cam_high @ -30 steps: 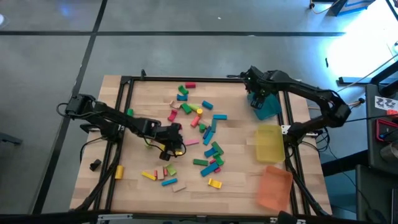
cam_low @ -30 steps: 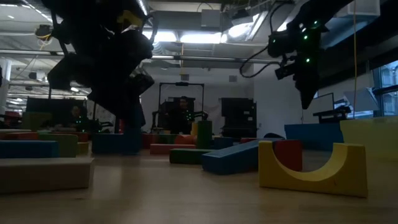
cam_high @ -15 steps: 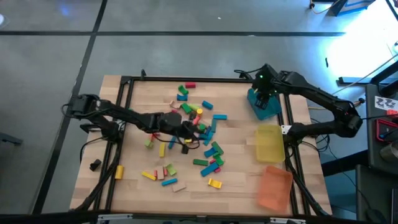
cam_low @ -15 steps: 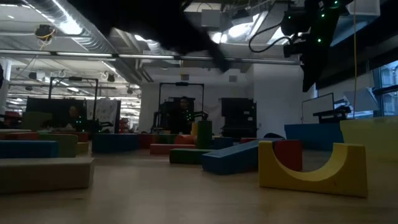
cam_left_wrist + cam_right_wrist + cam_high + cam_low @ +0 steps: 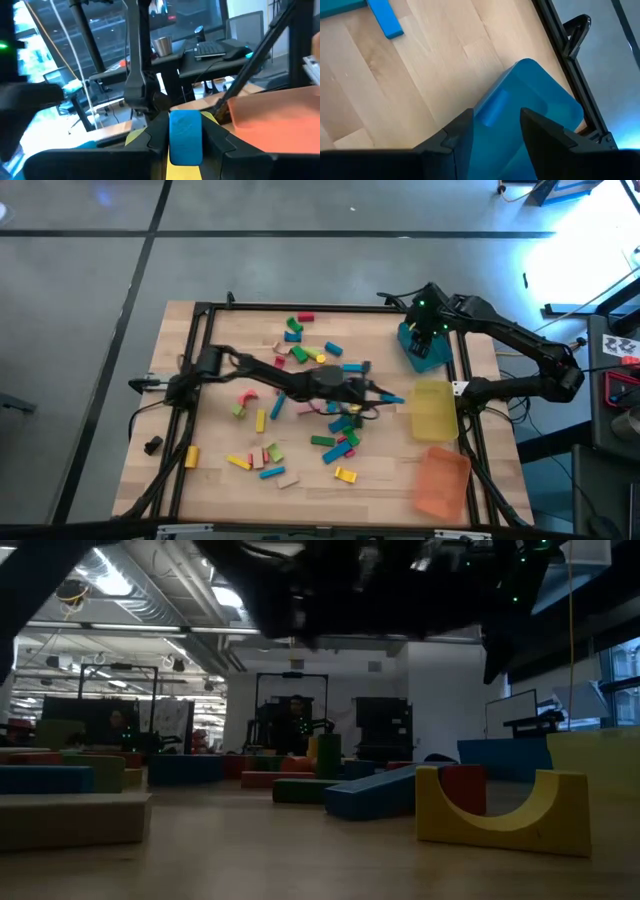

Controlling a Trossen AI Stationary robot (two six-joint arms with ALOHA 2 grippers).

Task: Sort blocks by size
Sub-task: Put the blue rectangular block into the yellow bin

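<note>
Blue wood sits clamped between the left gripper's dark fingers: a short blue block standing on end in the wrist view, gripped on both sides. From above, that left gripper reaches across the table over the scattered blocks, its tip just beside the yellow tray. The block shows there only as a small blue sliver at the tip.

Across the table, the right gripper hangs over the teal tray, fingers parted and holding nothing. Its wrist camera looks down between the two fingers into the teal tray, where a blue block lies inside, apart from both fingertips.

An orange tray lies beside the yellow one at the table's corner. At table height both arms are dark shapes overhead, their grippers hard to tell apart; a yellow arch fills the foreground.
</note>
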